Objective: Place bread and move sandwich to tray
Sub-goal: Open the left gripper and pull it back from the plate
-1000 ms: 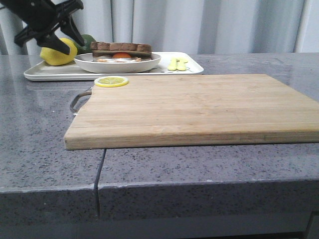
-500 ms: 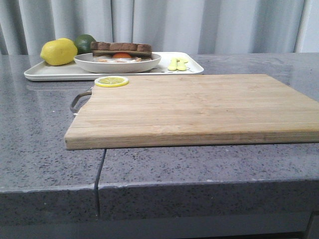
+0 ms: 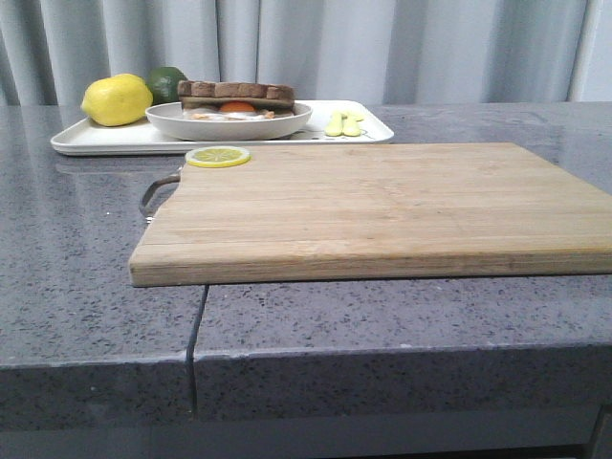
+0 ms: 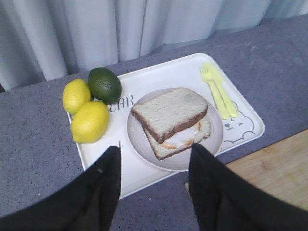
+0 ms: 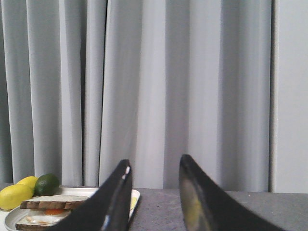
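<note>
The sandwich (image 4: 185, 139) lies on a round white plate (image 4: 137, 144), which stands on the white tray (image 4: 173, 72). Its thick top slice of bread (image 4: 169, 112) covers the fried egg and sits slightly askew. In the front view the sandwich (image 3: 235, 94), plate (image 3: 229, 122) and tray (image 3: 105, 141) are at the back left. My left gripper (image 4: 156, 147) hangs open above the tray's near edge, empty and apart from the plate. Facing the curtain, my right gripper (image 5: 155, 160) is open and empty, with the sandwich (image 5: 48, 204) low at one side. Neither gripper shows in the front view.
Two lemons (image 4: 89, 120) and an avocado (image 4: 104, 84) lie on the tray beside the plate, and a pale yellow fork and knife (image 4: 219, 91) on its other side. A wooden cutting board (image 3: 382, 206) with a lemon slice (image 3: 217, 156) fills the table's middle.
A second ago my left gripper hung over the lemon at the front view's top left. It has since gone up out of that view. The objects have not moved.
</note>
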### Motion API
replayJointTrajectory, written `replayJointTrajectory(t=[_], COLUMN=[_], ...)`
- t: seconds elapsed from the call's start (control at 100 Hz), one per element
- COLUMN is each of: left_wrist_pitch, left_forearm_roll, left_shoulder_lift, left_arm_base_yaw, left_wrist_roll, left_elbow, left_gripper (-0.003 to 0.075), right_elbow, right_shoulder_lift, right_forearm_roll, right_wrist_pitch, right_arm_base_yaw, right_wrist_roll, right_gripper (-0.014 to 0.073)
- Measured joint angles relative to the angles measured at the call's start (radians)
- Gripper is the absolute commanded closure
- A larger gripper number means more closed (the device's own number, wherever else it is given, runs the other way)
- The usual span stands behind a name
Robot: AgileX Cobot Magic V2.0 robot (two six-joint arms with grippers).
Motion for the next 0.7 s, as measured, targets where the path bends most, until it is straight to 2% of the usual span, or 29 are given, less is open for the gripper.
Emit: replayJointTrajectory(t=[0.15, 0.34, 0.53, 0.7], left_wrist_pitch=[-0.108, -0.361, -0.663, -0.838], left_forearm_roll=[0.000, -0.004, -0.004, -0.008], left_shoulder_lift=[-0.199, -0.510, -0.786, -0.979], left_arm_base_yaw=[-0.058, -0.109, -0.112, -0.112], left_wrist_roll=[0.017, 0.030, 0.030, 0.030], left_elbow=[0.233, 0.646, 1.083, 1.404], left_gripper=[0.0414, 0.0416, 0.0416, 0.0416], right_elbow=[0.000, 0.000, 0.000, 0.006], right_shoulder_lift=[0.000, 0.000, 0.000, 0.000], right_forearm_roll=[0.009, 0.039, 0.110, 0.179], right_wrist_pitch=[-0.002, -0.005, -0.005, 0.011], right_arm_base_yaw=[0.000, 0.000, 0.000, 0.000], right_wrist_roll=[-0.008, -0.026, -0.109, -0.216], right_gripper=[0.0324, 0.0324, 0.0324, 0.0328])
